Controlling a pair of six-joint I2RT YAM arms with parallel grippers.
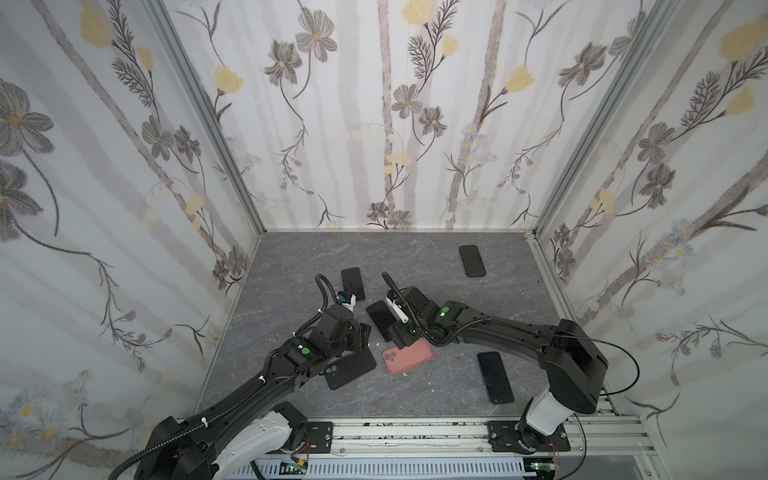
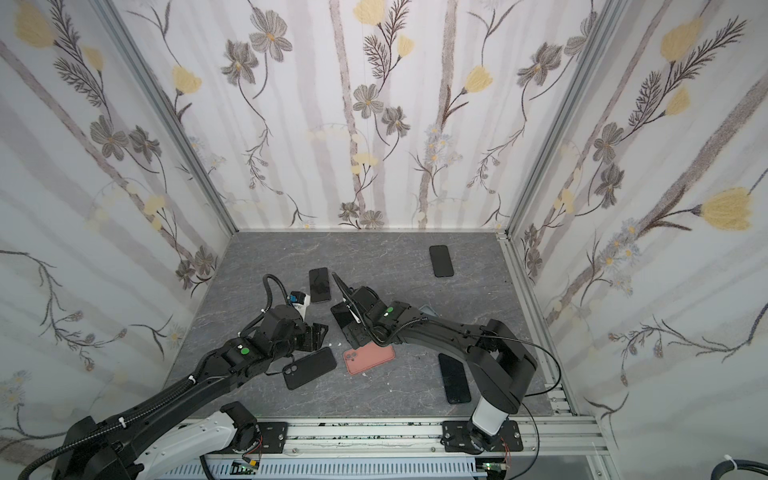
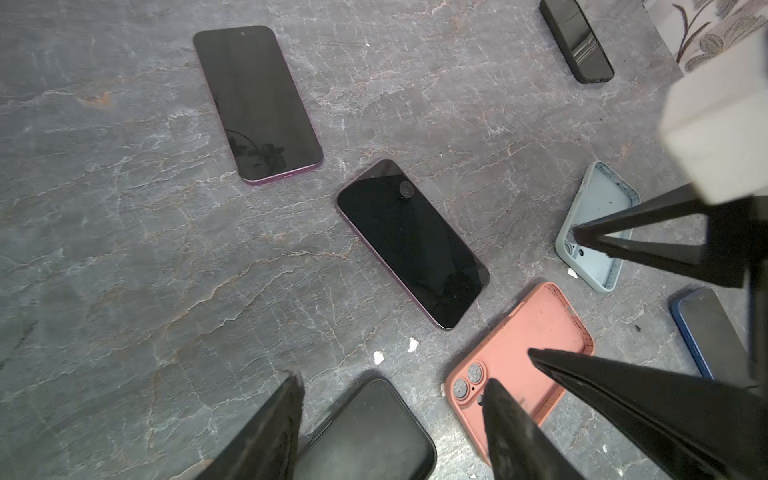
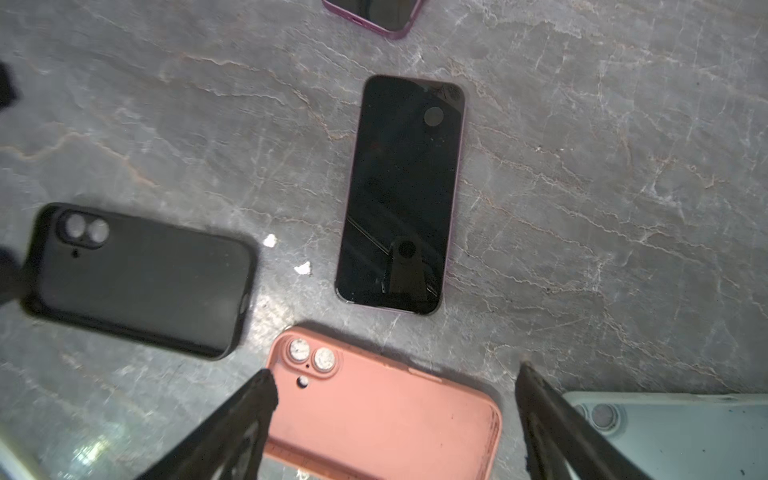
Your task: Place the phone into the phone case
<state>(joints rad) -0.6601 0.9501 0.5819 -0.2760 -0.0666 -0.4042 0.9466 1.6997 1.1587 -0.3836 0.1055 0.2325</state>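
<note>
A dark phone with a purple edge lies screen up mid-table, also in the left wrist view and the right wrist view. Just in front of it lies a pink phone case, and left of that a black phone case. My left gripper hangs open over the black case's end. My right gripper hangs open over the pink case, one finger on each side. Neither holds anything.
Another purple-edged phone lies behind the left wrist, a black one at the back right, a blue one at the front right. A grey-blue case sits under the right arm. Small white crumbs dot the table.
</note>
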